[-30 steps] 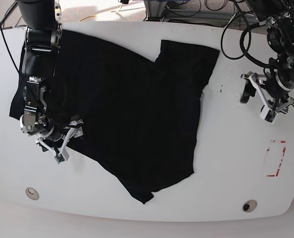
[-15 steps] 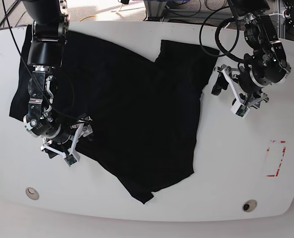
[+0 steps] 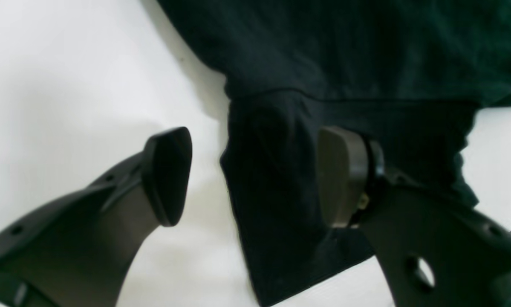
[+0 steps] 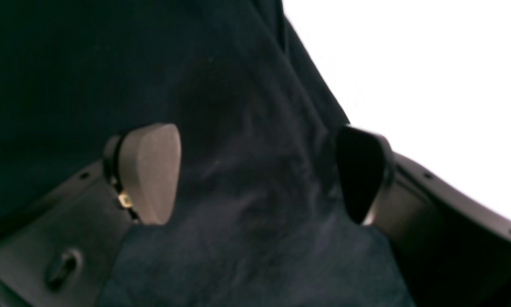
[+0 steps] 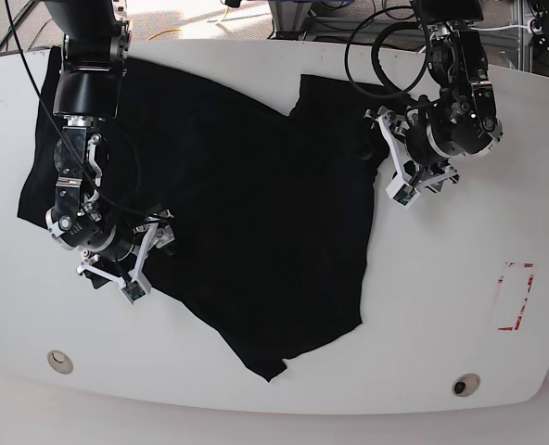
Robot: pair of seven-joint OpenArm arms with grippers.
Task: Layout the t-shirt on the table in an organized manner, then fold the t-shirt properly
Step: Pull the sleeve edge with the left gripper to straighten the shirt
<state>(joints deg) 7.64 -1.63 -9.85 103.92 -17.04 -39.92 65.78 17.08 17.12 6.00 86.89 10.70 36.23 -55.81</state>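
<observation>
Table (image 5: pixel 256 394) is covered across its middle by the t-shirt (image 5: pixel 247 204), which is spread crooked, its long axis running diagonally from the far end beside the right arm toward the near edge at centre. No containers are seen, and nothing is held inside anything.

Left gripper (image 5: pixel 387 159) is poised over the shirt's edge on its own side. In the left wrist view a narrow flap of cloth (image 3: pixel 276 204) is seen lying between the spread jaws of the left gripper (image 3: pixel 255 179); one pad (image 3: pixel 168 175) is over bare table outside the hem, the other is over cloth. Nothing is pinched.

Right gripper (image 5: pixel 143 255) is placed over the opposite, right-side hem. In its wrist view the right gripper (image 4: pixel 259 175) is seen parted wide with rumpled cloth (image 4: pixel 255 213) beneath and between the pads, bare table just beyond one jaw. Nothing is clamped there either.

Each hem is judged nearest to the arm above it, so a downward close would be called for on both sides.
</observation>
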